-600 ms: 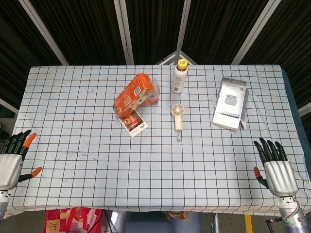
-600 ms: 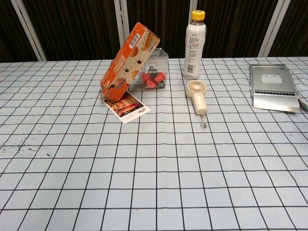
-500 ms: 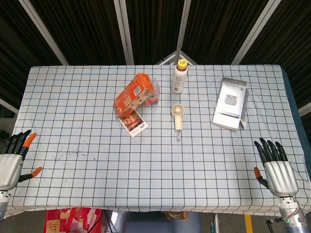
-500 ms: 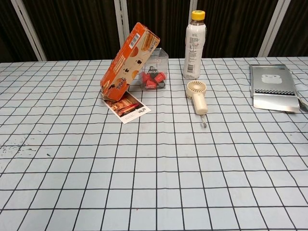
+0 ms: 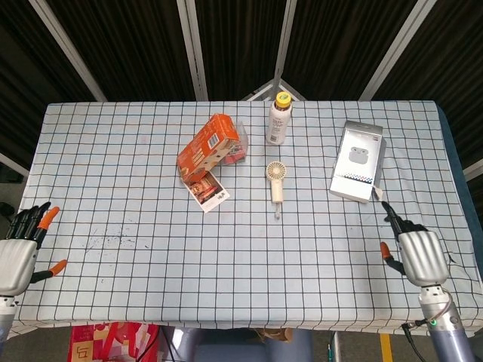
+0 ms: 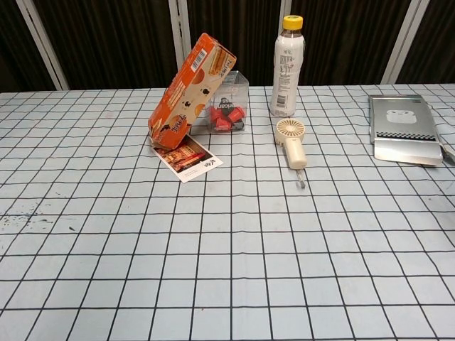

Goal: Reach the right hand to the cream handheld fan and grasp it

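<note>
The cream handheld fan (image 5: 275, 181) is laid flat near the middle of the table (image 5: 113, 173), head toward the far edge, handle toward the near edge. A yellow-capped bottle (image 5: 278, 119) is stood just beyond it, and an orange carton (image 5: 205, 148) is leaned against a clear box (image 6: 229, 101) to its left. The right hand (image 5: 414, 253) is seen near the near right corner, well apart from the fan, empty, fingers apart. The left hand (image 5: 19, 253) is held at the near left corner, empty and spread.

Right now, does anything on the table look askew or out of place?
Yes: the orange box is tilted, propped against the small clear container instead of lying flat. The cream fan lies on its side. Nothing looks spilled.
</note>
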Available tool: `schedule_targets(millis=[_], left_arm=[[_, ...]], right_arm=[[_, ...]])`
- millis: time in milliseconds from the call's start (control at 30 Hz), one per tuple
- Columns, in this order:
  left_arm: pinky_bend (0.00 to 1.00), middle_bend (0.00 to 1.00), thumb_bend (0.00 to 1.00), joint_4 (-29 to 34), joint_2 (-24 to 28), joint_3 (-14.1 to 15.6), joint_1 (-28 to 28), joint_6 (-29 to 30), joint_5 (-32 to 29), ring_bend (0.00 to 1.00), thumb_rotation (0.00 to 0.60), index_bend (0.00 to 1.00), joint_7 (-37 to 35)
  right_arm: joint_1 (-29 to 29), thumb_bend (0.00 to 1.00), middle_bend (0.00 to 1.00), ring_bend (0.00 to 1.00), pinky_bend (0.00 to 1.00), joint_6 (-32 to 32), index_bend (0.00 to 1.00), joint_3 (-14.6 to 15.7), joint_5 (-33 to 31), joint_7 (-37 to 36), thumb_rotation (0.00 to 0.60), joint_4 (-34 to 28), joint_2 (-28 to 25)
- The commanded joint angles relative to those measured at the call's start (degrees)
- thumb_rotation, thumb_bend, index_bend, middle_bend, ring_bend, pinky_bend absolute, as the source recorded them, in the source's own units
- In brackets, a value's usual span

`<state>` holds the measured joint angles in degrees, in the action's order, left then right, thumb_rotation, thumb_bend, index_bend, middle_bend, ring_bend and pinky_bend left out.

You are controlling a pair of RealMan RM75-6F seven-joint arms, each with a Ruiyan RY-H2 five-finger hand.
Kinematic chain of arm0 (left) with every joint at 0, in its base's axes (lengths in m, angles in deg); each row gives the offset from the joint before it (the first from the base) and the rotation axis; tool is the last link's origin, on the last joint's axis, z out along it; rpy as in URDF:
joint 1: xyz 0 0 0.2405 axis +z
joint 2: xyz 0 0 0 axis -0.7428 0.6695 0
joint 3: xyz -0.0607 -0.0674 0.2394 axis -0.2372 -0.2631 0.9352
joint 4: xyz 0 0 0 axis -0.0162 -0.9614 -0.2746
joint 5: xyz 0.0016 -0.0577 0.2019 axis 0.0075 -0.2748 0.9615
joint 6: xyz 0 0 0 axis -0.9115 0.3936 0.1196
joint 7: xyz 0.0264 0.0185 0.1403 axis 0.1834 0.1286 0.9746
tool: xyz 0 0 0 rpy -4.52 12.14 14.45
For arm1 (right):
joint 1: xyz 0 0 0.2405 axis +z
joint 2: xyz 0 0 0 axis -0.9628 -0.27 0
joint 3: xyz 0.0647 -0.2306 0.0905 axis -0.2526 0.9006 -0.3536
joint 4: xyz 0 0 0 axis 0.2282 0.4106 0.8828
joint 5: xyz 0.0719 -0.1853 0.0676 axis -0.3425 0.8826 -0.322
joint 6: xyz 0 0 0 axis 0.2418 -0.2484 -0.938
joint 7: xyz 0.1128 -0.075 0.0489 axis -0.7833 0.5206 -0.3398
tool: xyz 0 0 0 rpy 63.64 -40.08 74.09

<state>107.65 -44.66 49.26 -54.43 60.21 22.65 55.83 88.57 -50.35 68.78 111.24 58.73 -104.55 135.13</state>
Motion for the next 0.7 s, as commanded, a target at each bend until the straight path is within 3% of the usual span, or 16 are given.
schedule_targets(millis=[33,267,700], left_arm=[[0.0,0.0,0.04,0.0,0.0,0.1,-0.1,-0.1,0.2,0.0,0.6,0.0,-0.1],[0.0,0.0,0.04,0.0,0.2,0.2,-0.4,-0.6,0.4,0.0,0.6,0.0,-0.8],[0.0,0.0,0.04,-0.3,1.5,0.1,-0.7,-1.7,-0.6,0.0,0.6,0.0,-3.7]], right_arm=[[5.1,0.5,0.74,0.84,0.87,7.0,0.0,-4.2,-4.9,2.2,0.6,-3.3,1.5],[14.3,0.65,0.81,0.91,0.91,18.6,0.0,-9.2,-16.6,11.4,0.6,-2.1,9.1],[25.7,0.66,0.81,0.91,0.91,26.9,0.0,-13.6,-32.2,20.2,0.6,10.8,24.0]])
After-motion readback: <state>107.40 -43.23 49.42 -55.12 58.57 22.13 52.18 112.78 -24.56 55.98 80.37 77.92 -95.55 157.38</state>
